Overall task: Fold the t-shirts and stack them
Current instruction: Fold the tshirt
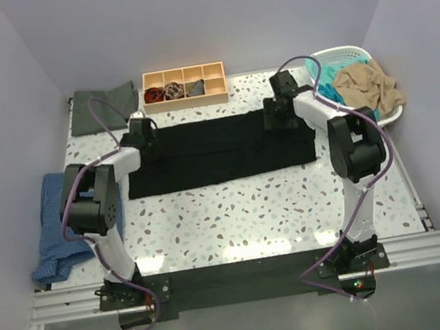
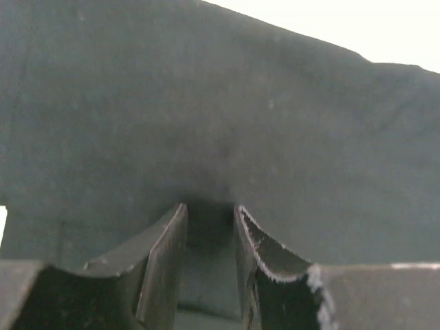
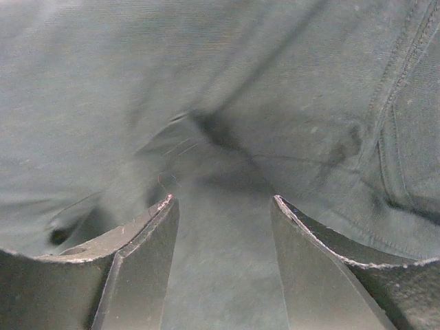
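Two of my three views are filled almost edge to edge with dark cloth, so they tell me little of where I am. The tips of my left pincer [image 2: 210, 223] sink into shadow. Its fingers stand close together, with none of the black t-shirt [image 1: 218, 150] nipped between them. My right pincer [image 3: 223, 206] stands apart, low over the same shirt. Only flat cloth shows between its fingers, with a crease just beyond them. From above, my own arms cover both far corners of the shirt. The wooden tray [image 1: 181, 70] holds small bundles, dark red and grey, too small for me to count.

One black t-shirt lies as a long band just on the near side of the tray. One dark grey-green t-shirt [image 1: 100, 108] lies just left of the tray. One white basket [image 1: 344, 51], right of the tray, holds one light teal t-shirt [image 1: 326, 85], one darker blue t-shirt and one tan t-shirt [image 1: 368, 83], heaped together. One blue cloth [image 1: 60, 224] lies well to the near left of the tray, drooping over the table's edge.

The table [image 1: 269, 207] is white with dark speckles. Pale lilac walls [image 1: 205, 17] close it in on three sides.
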Robot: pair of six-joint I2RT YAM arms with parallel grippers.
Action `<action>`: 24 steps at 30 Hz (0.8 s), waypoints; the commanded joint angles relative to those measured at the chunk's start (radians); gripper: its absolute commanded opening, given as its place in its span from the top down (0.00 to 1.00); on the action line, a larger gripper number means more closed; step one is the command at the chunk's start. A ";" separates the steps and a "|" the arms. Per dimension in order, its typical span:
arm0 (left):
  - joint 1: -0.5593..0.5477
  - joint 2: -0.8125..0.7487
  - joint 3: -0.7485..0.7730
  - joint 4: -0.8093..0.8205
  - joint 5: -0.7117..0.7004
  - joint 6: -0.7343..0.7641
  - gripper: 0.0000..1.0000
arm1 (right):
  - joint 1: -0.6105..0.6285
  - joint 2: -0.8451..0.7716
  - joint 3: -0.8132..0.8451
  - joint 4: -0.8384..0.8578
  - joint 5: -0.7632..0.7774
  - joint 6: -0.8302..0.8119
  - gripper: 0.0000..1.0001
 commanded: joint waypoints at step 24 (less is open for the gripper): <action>-0.570 -0.431 -0.505 -0.274 0.166 -0.317 0.62 | -0.011 0.541 0.740 -0.320 -0.122 -0.022 0.38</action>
